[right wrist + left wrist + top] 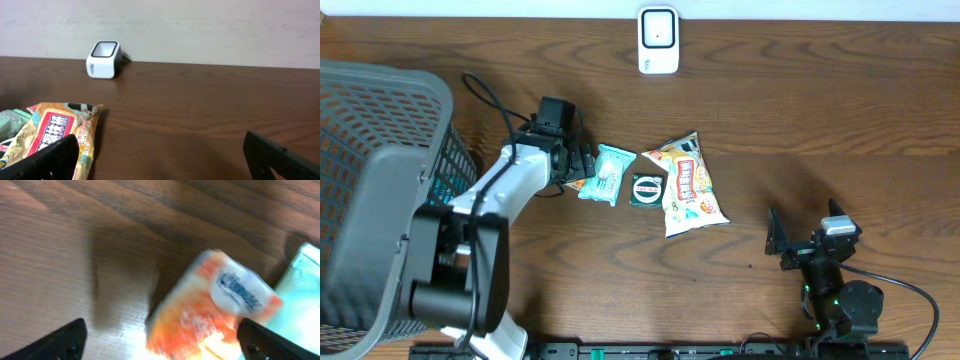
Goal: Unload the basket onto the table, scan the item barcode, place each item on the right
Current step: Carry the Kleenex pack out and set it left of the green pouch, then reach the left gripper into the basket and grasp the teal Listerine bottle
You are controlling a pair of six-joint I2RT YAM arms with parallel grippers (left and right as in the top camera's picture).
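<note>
Mesh basket (390,110), snack packets (692,185); scanner (658,40) beyond

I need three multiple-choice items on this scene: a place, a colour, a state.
1. The white scanner stands: A. at the table's far edge B. in the basket C. under a bag
2. The packet under the left tool is: A. blue B. orange C. black
3. The right tool is: A. open and empty B. shut on a bag C. shut on the scanner
1 A, it stands beside the wall; 2 B, its wrapper shows orange; 3 A, fingers wide apart, nothing between.
</note>
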